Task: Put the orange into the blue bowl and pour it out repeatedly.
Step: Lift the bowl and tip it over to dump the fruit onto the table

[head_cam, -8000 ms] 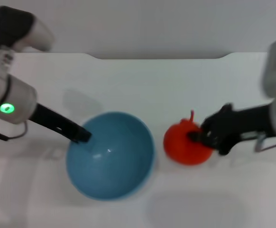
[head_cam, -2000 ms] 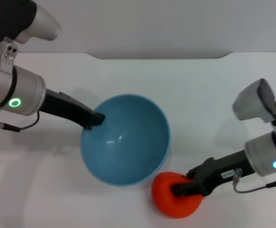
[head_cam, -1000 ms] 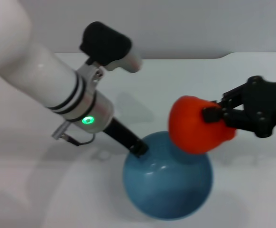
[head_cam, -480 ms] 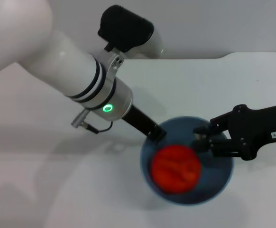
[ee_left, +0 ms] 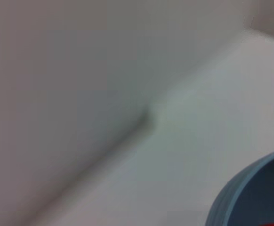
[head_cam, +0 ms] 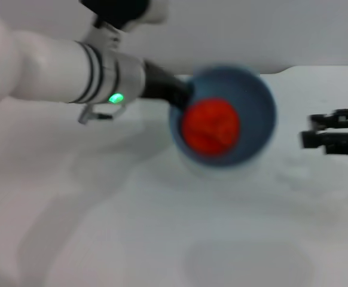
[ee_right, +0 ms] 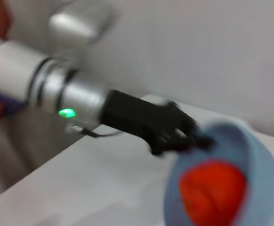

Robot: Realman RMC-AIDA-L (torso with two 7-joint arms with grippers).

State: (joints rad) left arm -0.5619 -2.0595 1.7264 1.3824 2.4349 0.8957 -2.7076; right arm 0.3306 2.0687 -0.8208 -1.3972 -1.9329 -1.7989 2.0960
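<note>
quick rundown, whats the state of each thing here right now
orange: lying inside the bowl, not gripped
blue bowl: held by its rim, lifted and tipped towards the head camera
left pincer: shut on the bowl's rim
right pincer: empty, off to the bowl's right

No text, label or number is readable anywhere.

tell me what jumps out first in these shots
The red-orange orange sits inside the blue bowl, which the left pincer holds by its rim near the table's far edge. The right pincer is off to the right, apart from the bowl and holding nothing.
</note>
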